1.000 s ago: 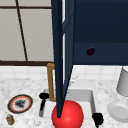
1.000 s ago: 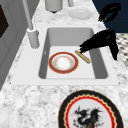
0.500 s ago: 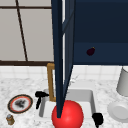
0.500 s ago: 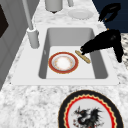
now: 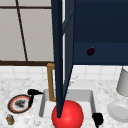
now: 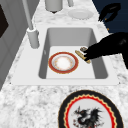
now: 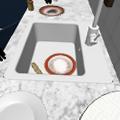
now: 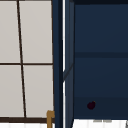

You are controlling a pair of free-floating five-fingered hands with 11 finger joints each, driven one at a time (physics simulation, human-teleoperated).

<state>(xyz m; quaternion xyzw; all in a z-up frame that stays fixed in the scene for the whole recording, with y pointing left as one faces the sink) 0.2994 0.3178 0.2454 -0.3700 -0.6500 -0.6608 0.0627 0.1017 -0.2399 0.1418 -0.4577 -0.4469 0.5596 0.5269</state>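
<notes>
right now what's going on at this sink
The left hand hovers over the counter, beside the dragon plate, just left of the sink. The right hand hangs at the sink's front right corner, near a white plate. A red-rimmed plate and a brush lie in the sink.

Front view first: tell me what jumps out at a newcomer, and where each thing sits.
A large glossy red ball sits low at the sink's front edge, with a tall dark navy cabinet door standing open above it. In the white sink basin lies a red-rimmed round plate, beside a small tan stick-shaped object. The right hand hangs at the sink's right front corner.
</notes>
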